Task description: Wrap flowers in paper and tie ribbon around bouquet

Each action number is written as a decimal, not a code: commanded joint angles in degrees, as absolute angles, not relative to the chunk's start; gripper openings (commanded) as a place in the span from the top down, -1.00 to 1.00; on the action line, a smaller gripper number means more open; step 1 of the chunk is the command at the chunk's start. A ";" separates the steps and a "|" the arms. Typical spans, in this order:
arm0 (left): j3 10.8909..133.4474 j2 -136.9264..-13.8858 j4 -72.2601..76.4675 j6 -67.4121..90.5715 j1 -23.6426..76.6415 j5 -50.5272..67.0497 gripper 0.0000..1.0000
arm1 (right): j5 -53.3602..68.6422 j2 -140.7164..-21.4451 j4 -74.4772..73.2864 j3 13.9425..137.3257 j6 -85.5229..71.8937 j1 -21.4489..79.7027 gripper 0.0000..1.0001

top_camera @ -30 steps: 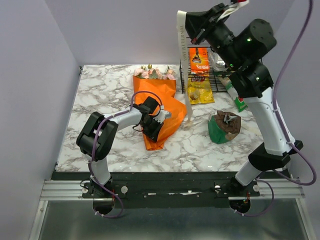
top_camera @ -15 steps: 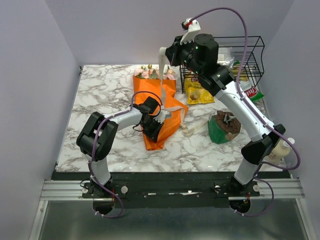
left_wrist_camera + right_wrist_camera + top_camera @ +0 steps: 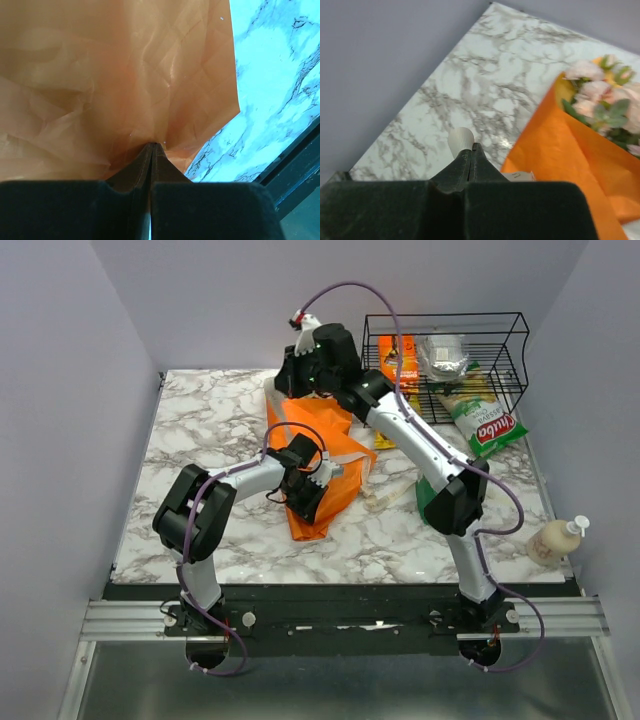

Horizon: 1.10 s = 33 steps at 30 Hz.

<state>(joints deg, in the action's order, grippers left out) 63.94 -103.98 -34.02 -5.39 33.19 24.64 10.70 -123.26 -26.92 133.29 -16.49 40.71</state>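
Left gripper (image 3: 151, 146): jaws pinched shut on the crinkled bright orange paper sheet (image 3: 125, 75), at the narrow near part of the wrap, low on the white marble table (image 3: 200, 420).
Right gripper (image 3: 471, 148): jaws pressed together, with a small loop of narrow pale cream ribbon (image 3: 460, 138) caught at the tips; raised beside the wrap's open far end.
Pale pink and cream roses (image 3: 600, 92): tucked inside the wide far end of the paper, green leaves showing.
Black wire basket (image 3: 445, 365): far right corner, snack packets inside.
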 commanded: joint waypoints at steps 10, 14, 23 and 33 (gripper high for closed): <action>61.26 -106.70 -32.34 -7.56 35.16 20.21 0.84 | 17.06 -125.16 -32.33 134.73 -19.17 47.11 -0.99; 61.44 -106.87 -32.52 -7.47 35.16 20.39 0.83 | 9.07 -120.16 -36.73 131.86 -16.00 46.93 -0.99; 61.52 -106.79 -32.43 -7.65 35.24 20.83 0.83 | -4.38 -103.11 -38.06 118.59 -20.55 40.70 -0.99; 63.81 -105.29 -33.84 -8.88 35.07 23.20 0.70 | -4.14 -98.87 -36.65 88.69 -31.54 34.19 -0.96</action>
<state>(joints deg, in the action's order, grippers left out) 64.14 -103.70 -34.44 -6.72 33.91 23.64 -4.08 -94.28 -34.30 95.26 -25.85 34.04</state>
